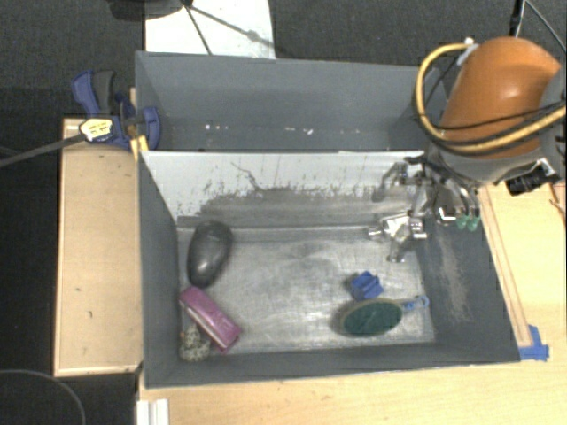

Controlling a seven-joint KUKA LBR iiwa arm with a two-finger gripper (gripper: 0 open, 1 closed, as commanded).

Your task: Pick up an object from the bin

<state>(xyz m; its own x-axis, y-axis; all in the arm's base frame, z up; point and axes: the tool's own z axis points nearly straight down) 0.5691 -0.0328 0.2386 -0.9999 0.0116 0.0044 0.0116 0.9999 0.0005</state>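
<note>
Scuffed grey bin point(292, 264) floor, loads of open room mid-frame. Far left, a dark grey oval lump point(208, 253) and a pink block point(211, 317) hug the left wall, so it's tight there. Right of centre sit a small blue scrap point(364, 284) and a dark green oval point(370, 319), the likeliest picks. They're nearest the hand point(403, 230), which hangs just above them by the back wall. Can't tell if it's wide or narrow. My guess at the risks: clipping that wall, or knocking the scrap away.

text: none legible | labels: a yellow one on the blue clamp at left | numbers: none | signs: none readable on anything
</note>
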